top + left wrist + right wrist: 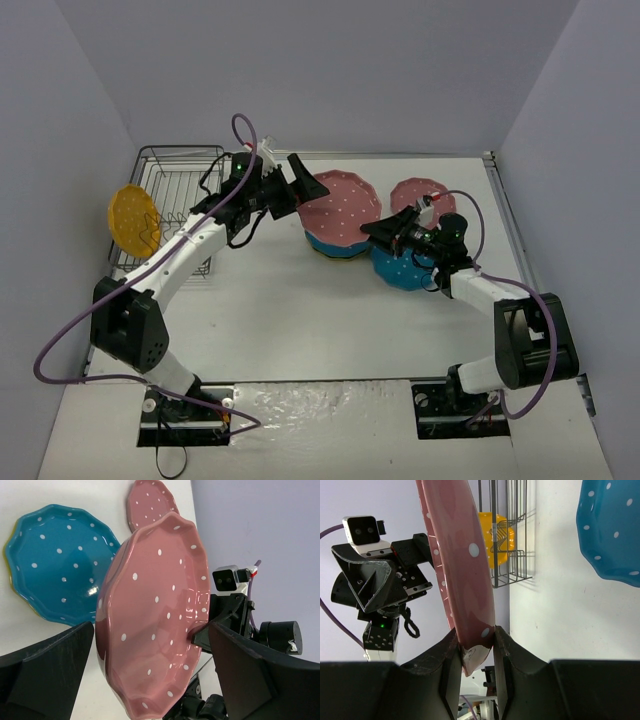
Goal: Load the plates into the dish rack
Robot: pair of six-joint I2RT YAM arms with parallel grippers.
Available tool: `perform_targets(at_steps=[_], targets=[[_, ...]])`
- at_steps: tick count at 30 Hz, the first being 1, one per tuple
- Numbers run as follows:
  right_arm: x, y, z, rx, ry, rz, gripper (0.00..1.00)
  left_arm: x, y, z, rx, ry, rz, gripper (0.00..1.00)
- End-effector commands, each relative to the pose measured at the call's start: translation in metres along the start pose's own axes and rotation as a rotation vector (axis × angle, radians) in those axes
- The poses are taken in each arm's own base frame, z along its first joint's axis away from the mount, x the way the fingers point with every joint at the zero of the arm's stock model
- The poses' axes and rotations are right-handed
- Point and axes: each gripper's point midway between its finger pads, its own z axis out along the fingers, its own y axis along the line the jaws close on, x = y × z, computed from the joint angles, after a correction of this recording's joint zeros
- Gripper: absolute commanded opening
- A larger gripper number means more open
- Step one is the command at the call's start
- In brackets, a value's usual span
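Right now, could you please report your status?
Right pincer shut on pink plate's rim. Left pincer open, between it and dish rack. One yellow plate racked.

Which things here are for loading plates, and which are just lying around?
For the job: held pink plate, flat pink plate, blue plate, second blue plate, yellow plate, dish rack, right gripper, left gripper.
Just around: purple cables, table.
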Motion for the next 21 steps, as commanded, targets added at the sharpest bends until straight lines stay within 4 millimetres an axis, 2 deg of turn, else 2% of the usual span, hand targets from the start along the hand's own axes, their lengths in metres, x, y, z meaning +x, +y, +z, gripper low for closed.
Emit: perform_targets(at_steps=[1,4,9,17,19,21], targets=[[0.012,0.095,-0.010,-0.284,0.027,-0.256,0.00,-0.017,-0.043,-0.014,0.125,-0.042,0.026,0.97],[0.013,0.094,-0.009,-0.277,0.031,-0.258,0.00,-0.014,-0.042,-0.012,0.123,-0.029,0.018,0.96],[0.017,0.095,-0.008,-0.282,0.041,-0.261,0.00,-0.011,-0.045,-0.012,0.147,-0.013,0.004,0.88],[0.018,0.095,-0.007,-0.289,0.045,-0.265,0.00,-0.009,-0.054,-0.012,0.190,0.007,-0.016,0.63],[0.019,0.094,-0.007,-0.290,0.048,-0.265,0.00,-0.007,-0.056,-0.014,0.199,0.018,-0.021,0.54],[0.019,0.095,-0.007,-0.293,0.050,-0.267,0.00,-0.011,-0.065,-0.015,0.238,0.009,-0.010,0.40]])
